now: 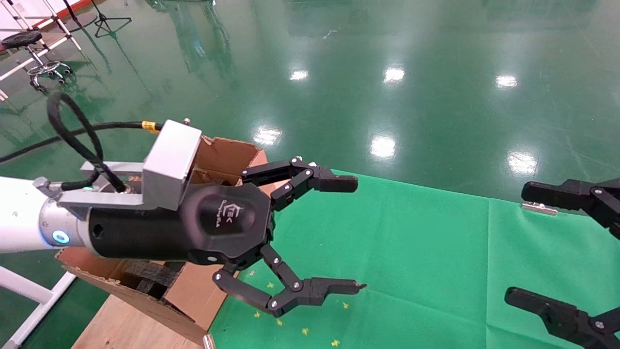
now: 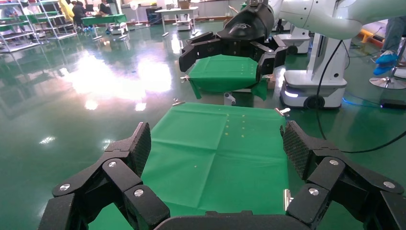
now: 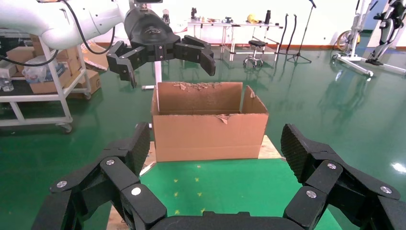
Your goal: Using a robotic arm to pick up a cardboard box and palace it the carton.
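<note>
The small cardboard box shows in no view. The carton (image 1: 220,154), large and brown with torn flaps and black foam (image 1: 150,277) inside, stands at the left end of the green-clothed table (image 1: 416,252); it also shows in the right wrist view (image 3: 210,134). My left gripper (image 1: 359,235), on the white arm, hangs open and empty just right of the carton, above the cloth. It also shows in the left wrist view (image 2: 218,146) and far off in the right wrist view (image 3: 167,69). My right gripper (image 1: 520,242) is open and empty at the table's right end (image 3: 215,148).
The carton stands on a wooden board (image 1: 116,325). A white frame (image 1: 29,300) is by the table's left side. A stool (image 1: 29,43) and stands are far back left. Another robot base (image 2: 313,88) and second green table (image 2: 225,76) lie beyond the right end.
</note>
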